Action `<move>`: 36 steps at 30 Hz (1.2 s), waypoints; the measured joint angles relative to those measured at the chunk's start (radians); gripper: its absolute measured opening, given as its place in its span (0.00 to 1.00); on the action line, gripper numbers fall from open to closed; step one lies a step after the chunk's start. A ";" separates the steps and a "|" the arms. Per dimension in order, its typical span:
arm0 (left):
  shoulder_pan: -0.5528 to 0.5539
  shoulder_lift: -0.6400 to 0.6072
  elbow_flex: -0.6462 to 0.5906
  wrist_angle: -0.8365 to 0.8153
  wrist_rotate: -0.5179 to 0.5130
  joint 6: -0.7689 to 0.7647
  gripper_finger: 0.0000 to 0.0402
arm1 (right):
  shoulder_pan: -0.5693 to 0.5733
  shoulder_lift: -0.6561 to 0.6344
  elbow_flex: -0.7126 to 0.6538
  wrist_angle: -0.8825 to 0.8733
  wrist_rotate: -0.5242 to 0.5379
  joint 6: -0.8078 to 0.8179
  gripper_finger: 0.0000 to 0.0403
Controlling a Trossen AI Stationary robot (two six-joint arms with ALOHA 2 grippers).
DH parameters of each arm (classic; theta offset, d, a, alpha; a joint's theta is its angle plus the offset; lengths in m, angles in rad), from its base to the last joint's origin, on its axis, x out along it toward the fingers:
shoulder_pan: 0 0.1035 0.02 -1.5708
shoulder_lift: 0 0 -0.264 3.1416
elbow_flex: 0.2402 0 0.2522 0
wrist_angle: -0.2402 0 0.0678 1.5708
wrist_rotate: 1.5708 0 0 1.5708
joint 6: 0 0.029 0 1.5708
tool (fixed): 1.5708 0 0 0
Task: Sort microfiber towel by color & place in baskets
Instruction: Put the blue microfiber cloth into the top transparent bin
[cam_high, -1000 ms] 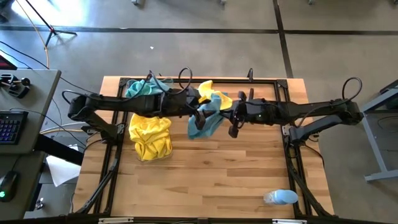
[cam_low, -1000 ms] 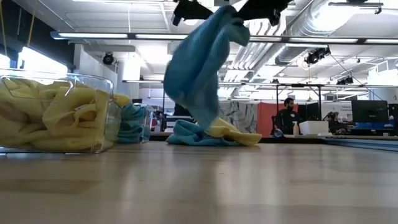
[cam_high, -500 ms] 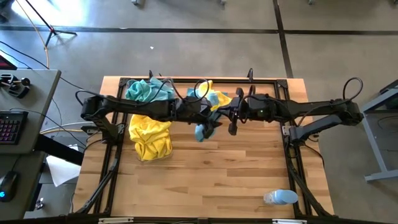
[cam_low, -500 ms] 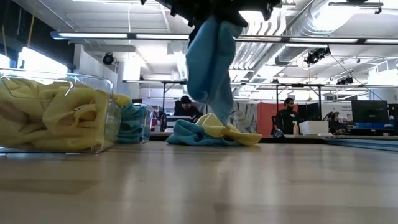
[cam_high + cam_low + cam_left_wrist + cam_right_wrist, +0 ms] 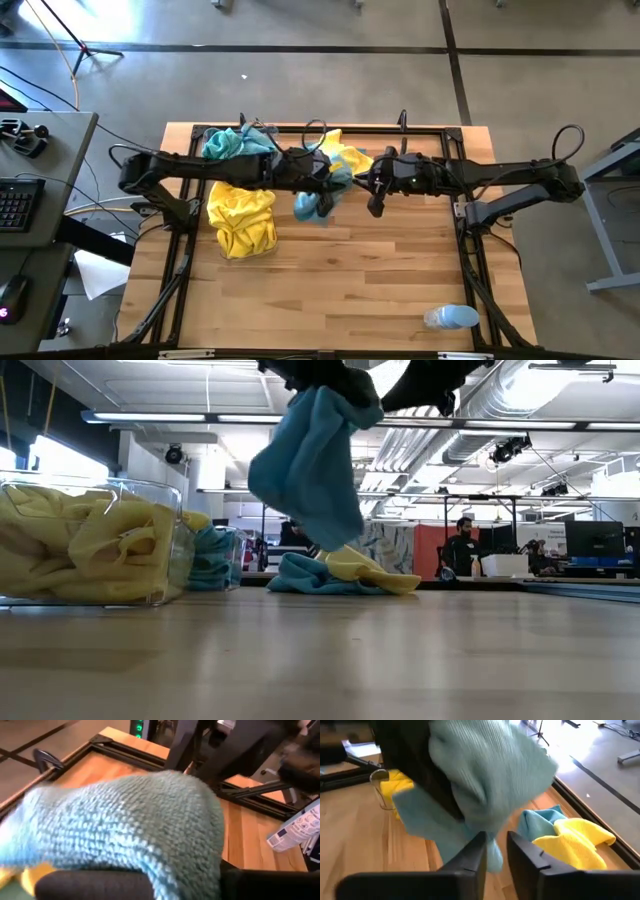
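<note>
High view: the left gripper (image 5: pixel 325 183) is clamped shut on a teal towel (image 5: pixel 312 200) hanging above mid-table, while the right gripper (image 5: pixel 372 184), just beside it, shows its fingers slightly parted with nothing between them (so the handover looks done). Best now to carry the cloth left and far to the basket of teal towels (image 5: pixel 235 143), lifting high enough that its tail clears the yellow-filled basket (image 5: pixel 241 218) and the loose pile (image 5: pixel 347 158).
</note>
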 joint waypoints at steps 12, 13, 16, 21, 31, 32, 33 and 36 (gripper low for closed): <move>0.145 -0.247 0.001 -0.365 -0.240 0.150 0.00 | -0.029 0.000 0.000 0.003 0.007 0.017 0.41; 0.167 -0.269 0.001 -0.389 -0.258 0.175 0.00 | -0.032 0.001 0.000 0.004 0.007 0.017 0.42; 0.247 -0.334 0.001 -0.424 -0.288 0.251 0.00 | -0.046 0.003 -0.001 0.007 0.008 0.019 0.42; 0.428 -0.376 0.002 -0.520 -0.143 0.341 0.00 | -0.070 0.012 -0.001 0.008 0.055 0.066 0.42; 0.668 -0.249 0.000 -0.607 0.182 0.575 0.00 | -0.090 0.039 -0.002 0.012 0.092 0.131 0.42; 0.684 -0.233 -0.002 -0.610 0.226 0.600 0.00 | -0.089 0.044 -0.002 0.014 0.099 0.133 0.42; 0.701 -0.222 -0.014 -0.602 0.266 0.616 0.00 | -0.089 0.048 -0.002 0.016 0.109 0.145 0.42; 0.755 -0.211 -0.091 -0.564 0.345 0.638 0.00 | -0.089 0.063 -0.002 0.009 0.120 0.183 0.42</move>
